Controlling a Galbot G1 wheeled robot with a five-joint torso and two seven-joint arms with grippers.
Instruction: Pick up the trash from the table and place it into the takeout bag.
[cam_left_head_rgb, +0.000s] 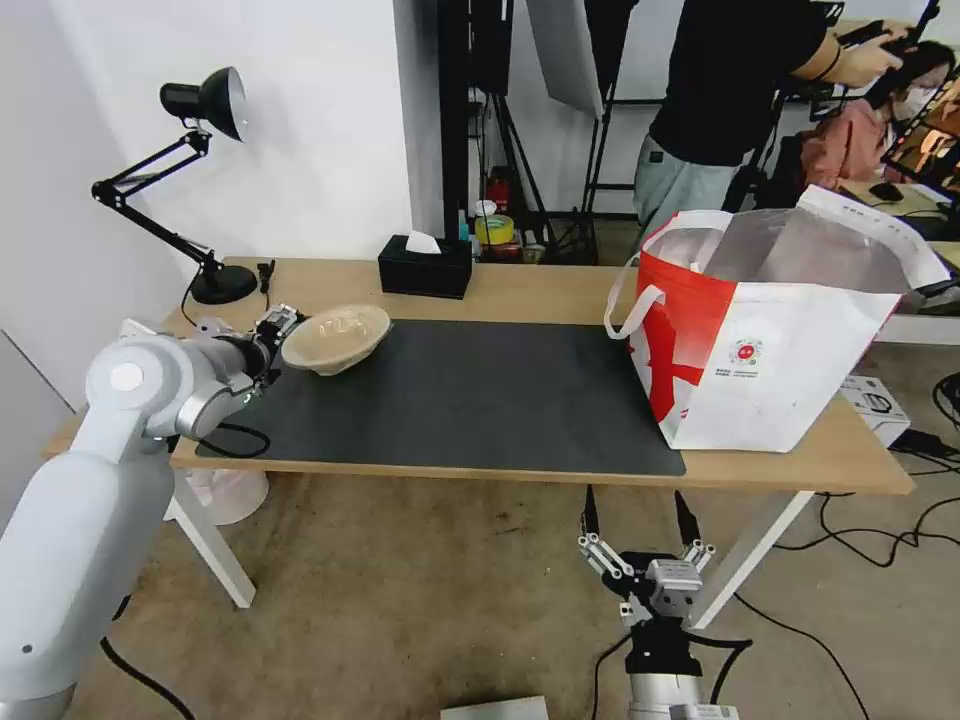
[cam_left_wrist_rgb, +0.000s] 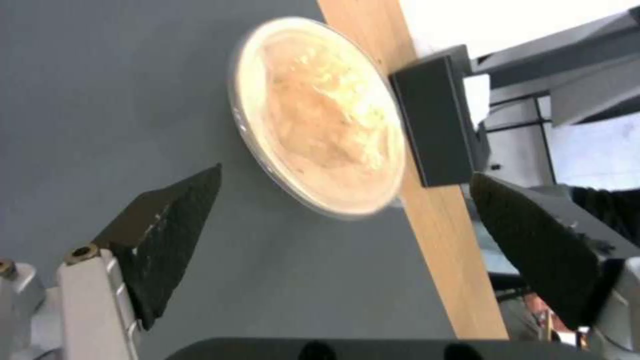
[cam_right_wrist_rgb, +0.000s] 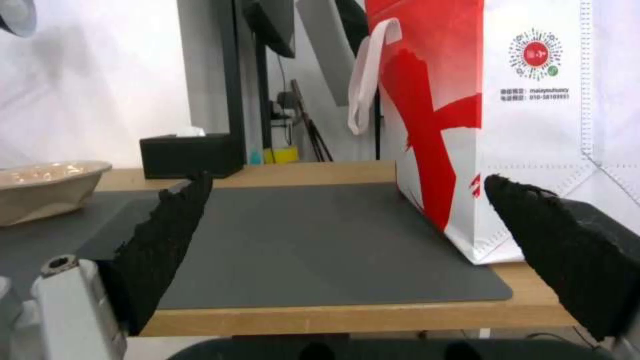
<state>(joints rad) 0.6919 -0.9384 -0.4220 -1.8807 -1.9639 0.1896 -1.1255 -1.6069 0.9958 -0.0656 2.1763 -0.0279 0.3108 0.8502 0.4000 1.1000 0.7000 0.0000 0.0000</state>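
The trash in view is a beige shallow pulp bowl (cam_left_head_rgb: 335, 338) (cam_left_wrist_rgb: 320, 115) (cam_right_wrist_rgb: 43, 187) at the back left corner of the dark grey mat (cam_left_head_rgb: 450, 400) on the table (cam_left_head_rgb: 540, 290). My left gripper (cam_left_head_rgb: 275, 348) (cam_left_wrist_rgb: 347, 172) is level with the bowl at its left side. It is open, and its fingers are spread narrower than the bowl without touching it. The red-and-white takeout bag (cam_left_head_rgb: 770, 340) (cam_right_wrist_rgb: 533, 125) stands open-topped on the table's right end. My right gripper (cam_left_head_rgb: 637, 520) (cam_right_wrist_rgb: 347, 176) hangs open below the table's front edge, with its fingers pointing forward.
A black tissue box (cam_left_head_rgb: 425, 266) (cam_left_wrist_rgb: 433, 125) (cam_right_wrist_rgb: 190, 155) sits at the table's back edge behind the bowl. A black desk lamp (cam_left_head_rgb: 205, 180) stands at the back left corner. A cable (cam_left_head_rgb: 235, 440) lies at the mat's front left. People stand behind the bag.
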